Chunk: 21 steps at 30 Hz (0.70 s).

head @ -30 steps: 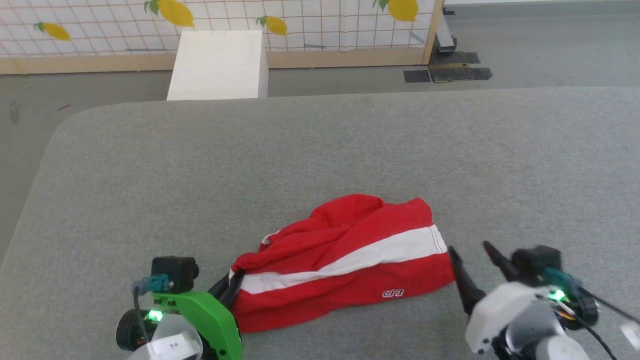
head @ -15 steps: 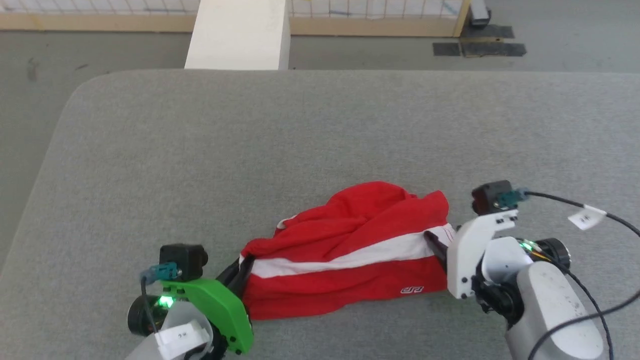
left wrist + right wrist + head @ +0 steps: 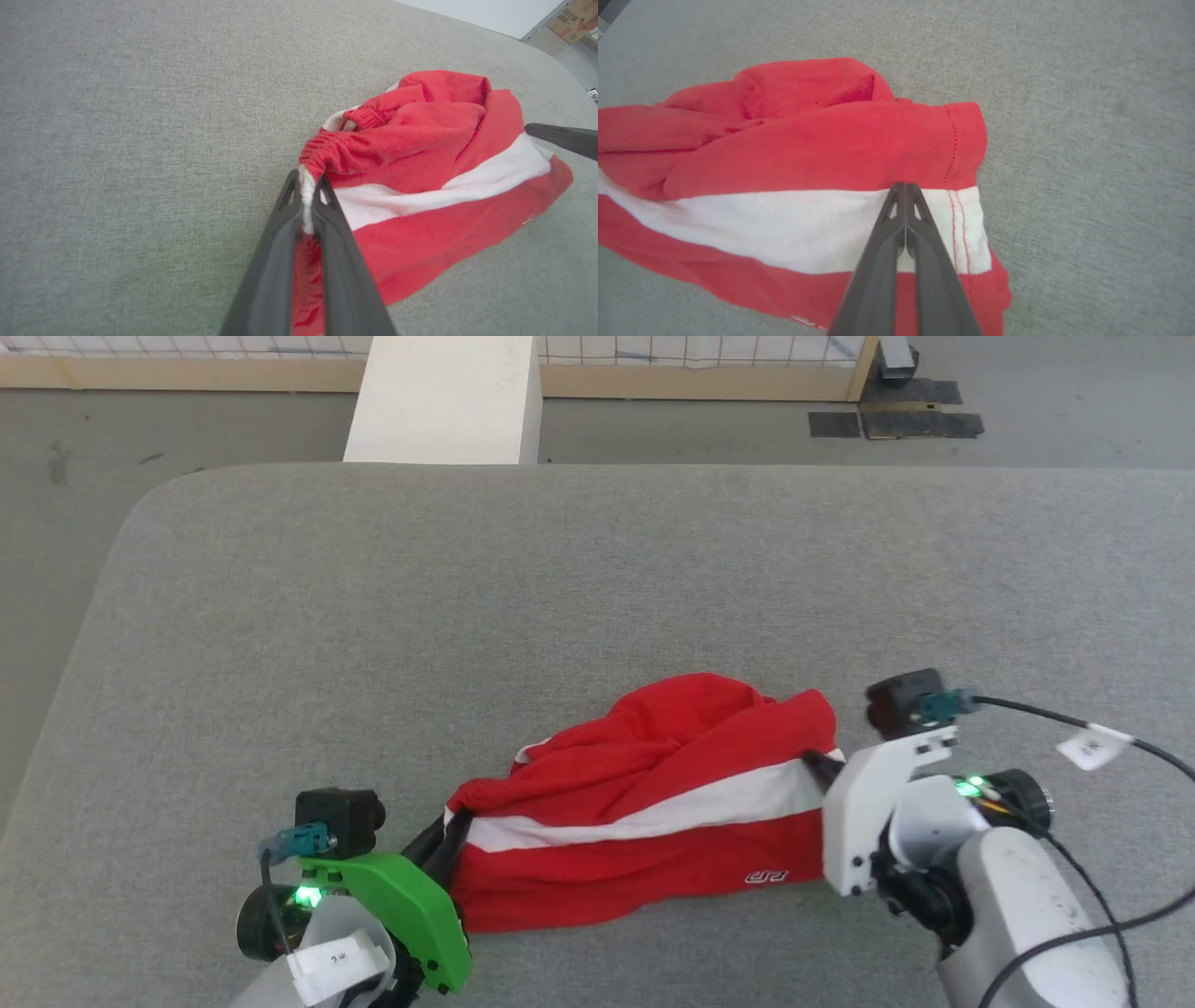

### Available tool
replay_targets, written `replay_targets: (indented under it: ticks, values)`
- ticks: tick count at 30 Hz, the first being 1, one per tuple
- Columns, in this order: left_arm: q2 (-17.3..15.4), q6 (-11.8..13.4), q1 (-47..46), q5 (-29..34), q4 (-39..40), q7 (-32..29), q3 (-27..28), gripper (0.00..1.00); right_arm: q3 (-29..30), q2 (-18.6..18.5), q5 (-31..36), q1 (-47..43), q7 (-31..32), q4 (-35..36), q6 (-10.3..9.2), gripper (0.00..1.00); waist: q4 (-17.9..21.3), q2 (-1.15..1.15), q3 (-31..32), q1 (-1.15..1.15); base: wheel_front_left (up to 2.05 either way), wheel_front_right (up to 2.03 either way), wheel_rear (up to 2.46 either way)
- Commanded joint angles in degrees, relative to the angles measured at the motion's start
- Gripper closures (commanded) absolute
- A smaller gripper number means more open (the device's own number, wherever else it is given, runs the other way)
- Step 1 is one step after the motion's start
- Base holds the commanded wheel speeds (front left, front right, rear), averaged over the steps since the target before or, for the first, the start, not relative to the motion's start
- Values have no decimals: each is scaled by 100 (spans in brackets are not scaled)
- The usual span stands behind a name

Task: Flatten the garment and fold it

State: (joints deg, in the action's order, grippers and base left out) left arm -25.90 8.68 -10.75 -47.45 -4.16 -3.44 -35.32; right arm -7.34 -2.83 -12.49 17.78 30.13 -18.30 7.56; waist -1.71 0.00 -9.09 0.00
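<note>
Head view: limp, slippery shorts (image 3: 644, 803) lie bunched by the counter's (image 3: 560, 597) near edge, left end effector (image 3: 306, 186) clenched on the waistband (image 3: 327, 147), right end effector (image 3: 905, 186) closed at the hem stripe (image 3: 784, 224), catch unclear; corners likely grip best.

Thin matt cloth garment (image 3: 644, 868) w/ ribbed elastic; tabletop (image 3: 560, 597) rough grey woven fabric.
</note>
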Motion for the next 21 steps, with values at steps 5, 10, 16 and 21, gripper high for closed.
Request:
replay_targets:
  ticks: [5, 10, 16, 21]
  values:
    - [-62, 12, -25, 6, 47, 0, 25, 100, 338, -10, 22, -214, -152, 224, -8, 0, 56, 0, 1, 0, 0, 0, 0]
    - [-79, 7, -68, 9, 70, -39, 5, 100, 615, -7, -278, -324, 40, 174, -8, 0, 48, 0, -35, 0, 0, 0, 0]
    - [-94, 0, -111, 7, 79, -63, -8, 100, 473, -6, -759, -282, 458, -86, -8, 0, 28, 0, -84, 0, 0, 0, 0]
    - [-107, 1, -128, 5, 90, -69, -15, 100, 169, -6, -910, -138, 412, -201, -8, 0, -4, 0, -113, 0, 0, 0, 0]
